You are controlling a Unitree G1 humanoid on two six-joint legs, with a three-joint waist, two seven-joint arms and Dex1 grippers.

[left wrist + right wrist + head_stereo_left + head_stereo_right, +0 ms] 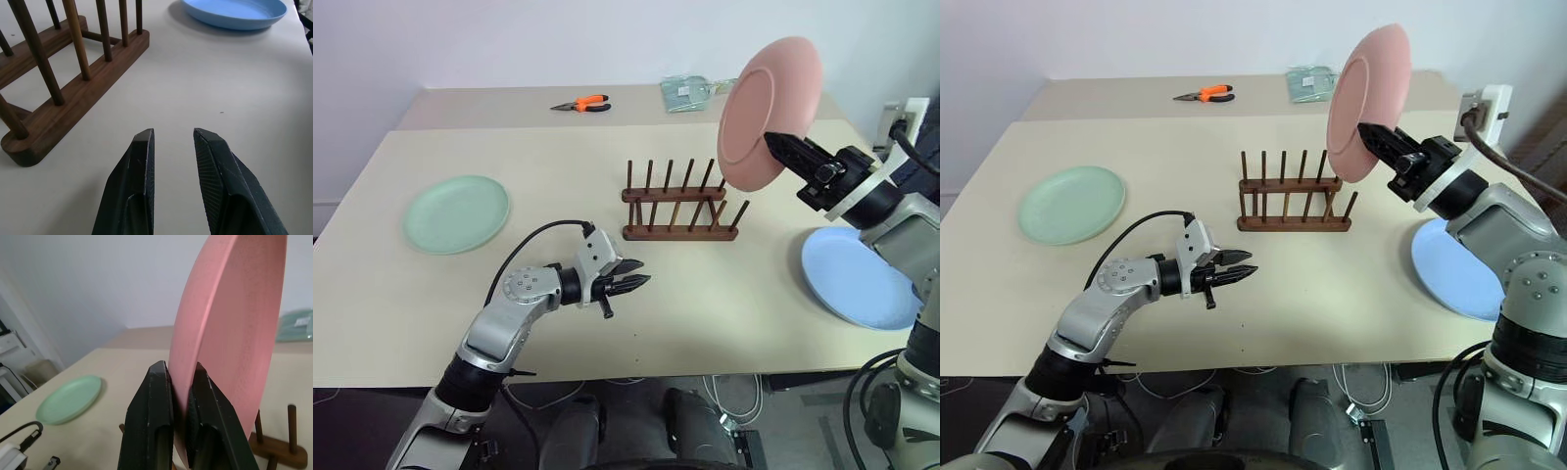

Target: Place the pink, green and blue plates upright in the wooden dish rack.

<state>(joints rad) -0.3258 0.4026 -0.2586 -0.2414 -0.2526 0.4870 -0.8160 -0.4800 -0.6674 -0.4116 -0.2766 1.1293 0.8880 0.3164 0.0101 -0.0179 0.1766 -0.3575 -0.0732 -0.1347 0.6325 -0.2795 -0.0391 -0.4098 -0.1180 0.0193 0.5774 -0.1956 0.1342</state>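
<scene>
Nearest to me, the left gripper (628, 282) hangs just above the table (724, 323), its two black fingers (132, 191) parted with a narrow gap and nothing between them. It points rightward past the front of the wooden dish rack (674, 208), a short way off from it.

The rack stands near the middle of the table, two dark rails with rows of thin upright pegs, no plate in it yet.

On the robot's right, the right gripper (773, 143) is pinching the rim of the pink plate (766, 113), both fingers pressed against either face of it. The plate is held up on edge in the air, above the right end of the rack and not touching the pegs.

The blue plate (857, 279) lies flat on the table at the right edge, under the right arm. The green plate (457, 212) lies flat well off to the left, far from the rack.

At the back, on a second table surface, lie orange-handled pliers (581, 104) and a clear plastic packet (687, 93).
</scene>
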